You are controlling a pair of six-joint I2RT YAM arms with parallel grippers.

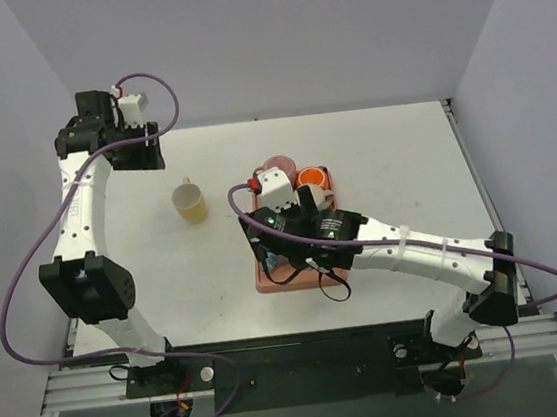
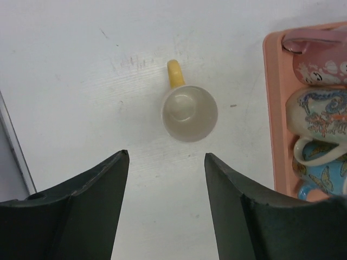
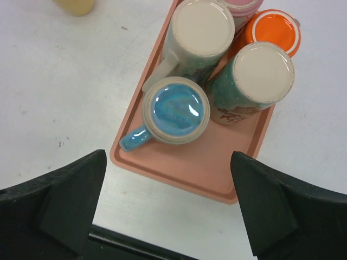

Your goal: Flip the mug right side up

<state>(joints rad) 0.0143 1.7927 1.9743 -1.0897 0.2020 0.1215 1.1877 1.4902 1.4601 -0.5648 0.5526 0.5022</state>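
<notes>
A yellow mug (image 1: 190, 202) stands upright on the white table, mouth up, handle pointing to the back; the left wrist view shows its empty cream inside (image 2: 189, 114). My left gripper (image 2: 167, 162) is open and empty, above the table short of the mug, at the back left in the top view (image 1: 139, 154). My right gripper (image 3: 168, 179) is open and empty, hovering over the near end of the pink tray (image 3: 195, 173). On the tray, a cream mug (image 3: 201, 27) and a teal mug (image 3: 263, 73) stand bottom up, beside a blue mug (image 3: 175, 110).
The tray (image 1: 267, 280) lies mid-table under my right wrist (image 1: 281, 233). It also holds an orange mug (image 3: 274, 30) and a pink one (image 3: 244, 4). The tray's edge shows in the left wrist view (image 2: 274, 108). Grey walls enclose the table at the left, back and right.
</notes>
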